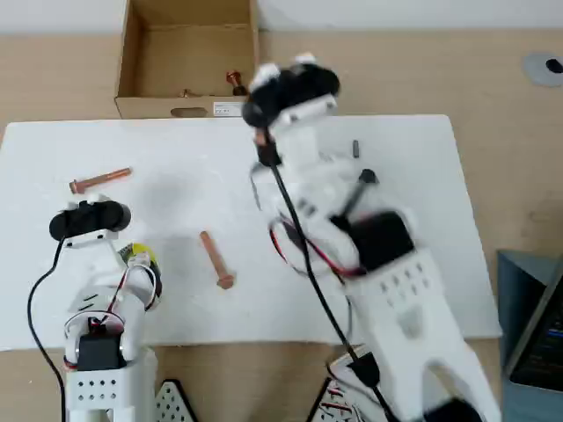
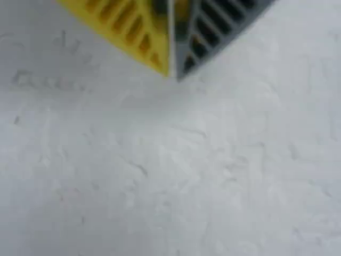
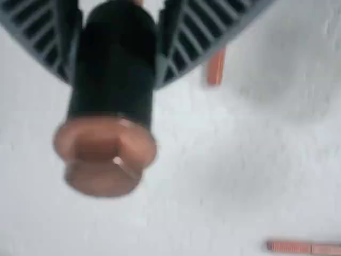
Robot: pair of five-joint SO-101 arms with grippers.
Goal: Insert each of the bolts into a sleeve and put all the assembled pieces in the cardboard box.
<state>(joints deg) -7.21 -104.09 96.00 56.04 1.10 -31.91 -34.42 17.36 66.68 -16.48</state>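
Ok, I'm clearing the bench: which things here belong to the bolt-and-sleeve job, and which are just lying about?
Job: open brown cardboard box; two loose copper-coloured metal bolts; small dark cylindrical sleeve; black cylindrical sleeve with a copper bolt inside, in the right hand.
Lying about: grey laptop; grey round disc.

Worktop [image 1: 515, 176]: tan wood-look surface.
White sheet [image 1: 176, 176]: lies flat over the middle of the worktop, lightly textured.
Grey round disc [image 1: 544, 68]: dark centre, on the bare worktop near its far right corner.
Dark grey device [image 1: 530, 334]: at the right edge, beside the sheet.
Black-and-white patterned pieces [image 1: 173, 401]: at the near edge.
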